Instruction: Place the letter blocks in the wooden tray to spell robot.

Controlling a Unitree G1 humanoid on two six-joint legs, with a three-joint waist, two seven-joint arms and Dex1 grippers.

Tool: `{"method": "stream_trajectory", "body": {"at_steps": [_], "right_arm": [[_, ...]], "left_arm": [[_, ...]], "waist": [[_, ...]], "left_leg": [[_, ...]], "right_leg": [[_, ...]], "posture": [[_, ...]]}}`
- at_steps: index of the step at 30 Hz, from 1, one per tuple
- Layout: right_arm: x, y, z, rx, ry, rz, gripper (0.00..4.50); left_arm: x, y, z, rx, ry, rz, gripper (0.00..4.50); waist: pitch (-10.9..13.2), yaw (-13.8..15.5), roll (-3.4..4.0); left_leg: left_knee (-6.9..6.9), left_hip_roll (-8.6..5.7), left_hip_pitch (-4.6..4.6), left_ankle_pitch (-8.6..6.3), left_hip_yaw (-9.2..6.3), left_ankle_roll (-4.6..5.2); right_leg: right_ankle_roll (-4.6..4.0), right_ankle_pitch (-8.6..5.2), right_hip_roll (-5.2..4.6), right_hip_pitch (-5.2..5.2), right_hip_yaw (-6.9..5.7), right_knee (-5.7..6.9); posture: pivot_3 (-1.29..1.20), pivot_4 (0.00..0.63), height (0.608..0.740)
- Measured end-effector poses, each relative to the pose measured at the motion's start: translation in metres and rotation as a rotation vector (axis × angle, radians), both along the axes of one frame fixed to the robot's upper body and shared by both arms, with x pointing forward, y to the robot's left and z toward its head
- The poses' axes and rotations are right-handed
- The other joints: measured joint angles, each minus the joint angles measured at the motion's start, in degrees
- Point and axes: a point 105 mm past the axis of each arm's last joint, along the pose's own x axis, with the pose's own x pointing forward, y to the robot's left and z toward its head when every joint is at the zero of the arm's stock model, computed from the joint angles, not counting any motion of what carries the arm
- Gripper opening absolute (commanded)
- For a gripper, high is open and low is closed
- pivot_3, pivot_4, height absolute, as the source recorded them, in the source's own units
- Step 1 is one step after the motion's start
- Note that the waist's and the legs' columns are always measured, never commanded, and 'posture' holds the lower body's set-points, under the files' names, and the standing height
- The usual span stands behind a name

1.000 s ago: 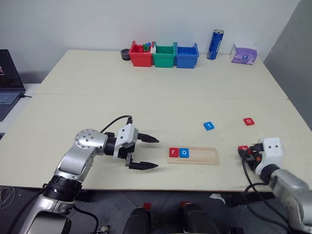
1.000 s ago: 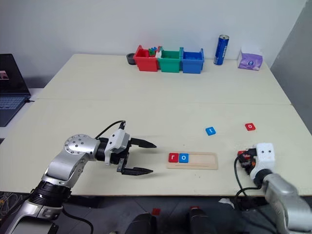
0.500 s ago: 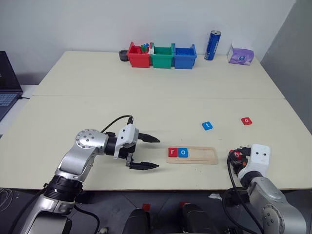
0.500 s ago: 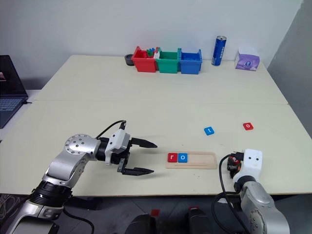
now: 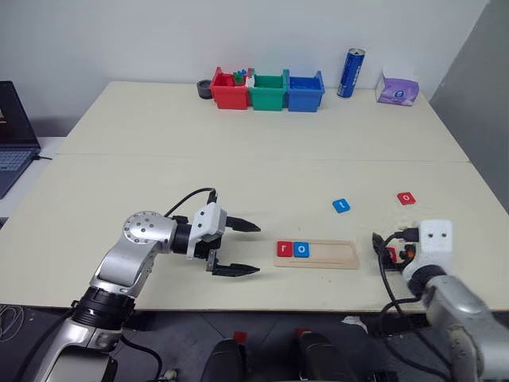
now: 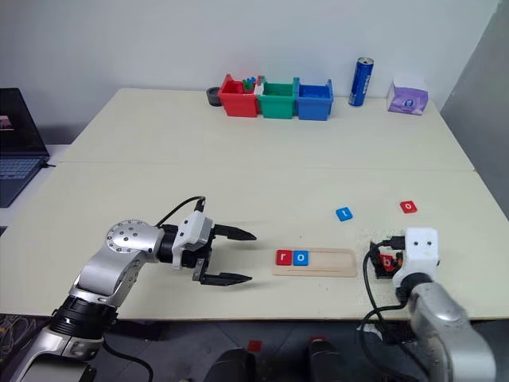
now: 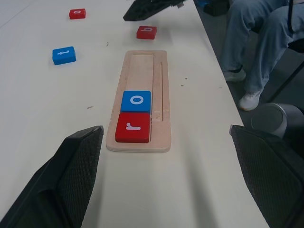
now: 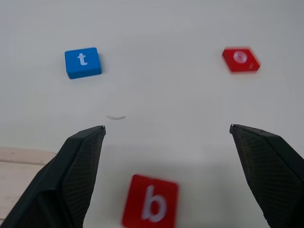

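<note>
Since the long pale wooden tray (image 5: 316, 253) already holds the red r block (image 7: 132, 127) and blue o block (image 7: 136, 100), the red b block (image 8: 150, 202) lies next, between the right claw's (image 8: 166, 175) spread fingers on the cream tabletop (image 5: 238, 167); the left claw (image 5: 236, 248) hangs apart, empty.
</note>
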Motion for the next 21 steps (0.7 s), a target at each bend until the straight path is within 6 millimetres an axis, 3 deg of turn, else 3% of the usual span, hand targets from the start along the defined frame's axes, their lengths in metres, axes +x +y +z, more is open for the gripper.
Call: {"method": "stream_trajectory", "body": {"at_steps": [3,8,13,21], "right_arm": [[-0.003,0.002,0.004,-0.045,0.065,0.203,4.46],[-0.012,-0.009,-0.006,-0.144,0.218,0.474,4.46],[-0.008,-0.019,-0.022,-0.180,0.291,0.581,4.46],[0.006,-0.020,-0.029,-0.197,0.340,0.690,4.46]], "left_arm": [[0.000,0.000,0.000,0.003,-0.001,0.000,4.50],[0.001,-0.001,-0.001,0.008,-0.006,-0.001,4.50],[0.002,-0.003,-0.002,0.016,-0.020,-0.005,4.50],[0.000,-0.003,-0.006,0.016,-0.019,-0.009,4.50]], "waist": [[0.0,0.0,-0.01],[0.0,0.0,-0.05],[0.1,0.0,-0.06],[0.1,0.0,-0.04]], "left_leg": [[0.00,-0.01,0.00,0.00,-0.02,0.00],[0.02,-0.03,0.02,0.00,0.02,0.00],[0.03,-0.02,0.02,0.00,0.02,0.00],[0.03,0.01,0.02,0.00,0.01,0.00]], "right_leg": [[0.00,0.00,0.08,0.02,-0.02,-0.01],[0.00,0.00,0.12,0.05,-0.04,-0.01],[0.00,0.01,0.13,0.05,-0.03,0.00],[-0.01,0.01,0.10,0.05,-0.04,0.01]], "posture": [[0.00,0.150,0.740],[0.00,0.150,0.740],[0.00,0.150,0.740],[0.00,0.150,0.740]]}}
